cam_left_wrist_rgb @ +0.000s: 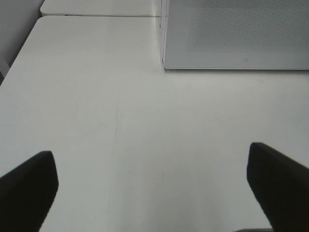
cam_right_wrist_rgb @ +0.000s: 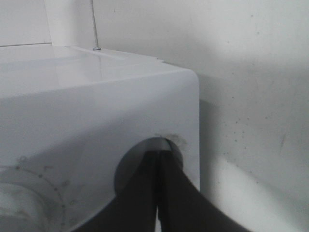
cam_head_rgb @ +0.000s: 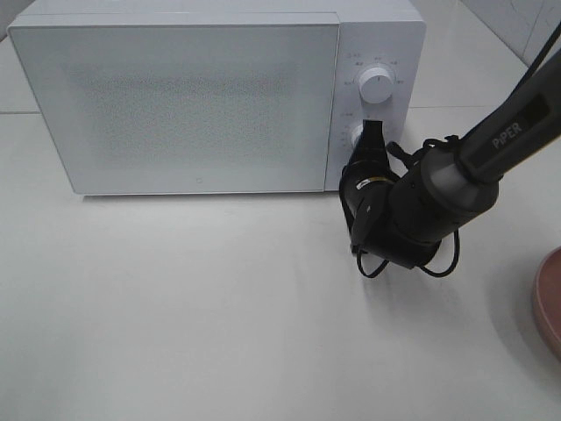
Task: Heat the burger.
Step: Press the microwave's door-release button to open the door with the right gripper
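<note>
At the microwave's [cam_head_rgb: 193, 96] control panel, the right fingers [cam_head_rgb: 372, 133] are seen pressed together, tips against the door button below the lower dial [cam_head_rgb: 356, 137]. Nothing is seen gripped between them; the button is only pressed, not pinched. The upper dial [cam_head_rgb: 378, 85] is left free. The left fingers [cam_left_wrist_rgb: 29, 183] are held wide apart over bare table [cam_left_wrist_rgb: 120, 96], well clear of the door [cam_head_rgb: 175, 105], and hold nothing.

The burger is not seen in any view. The door is closed and its frosted front cannot be seen through, so whether the burger is inside cannot be told. A pink plate [cam_head_rgb: 550, 303] is noted at the table's right edge; no burger shows on the part in view.

Step in hand, as judged: pressing the button to open the door.

For a clean press:
- Contact is best kept on the button's face, not its rim.
- The fingers should be pushed straight in, without turning, so the tips are not dragged off sideways.
- Only enough inward pressure to release the door is advised, so the microwave is not pushed back.
</note>
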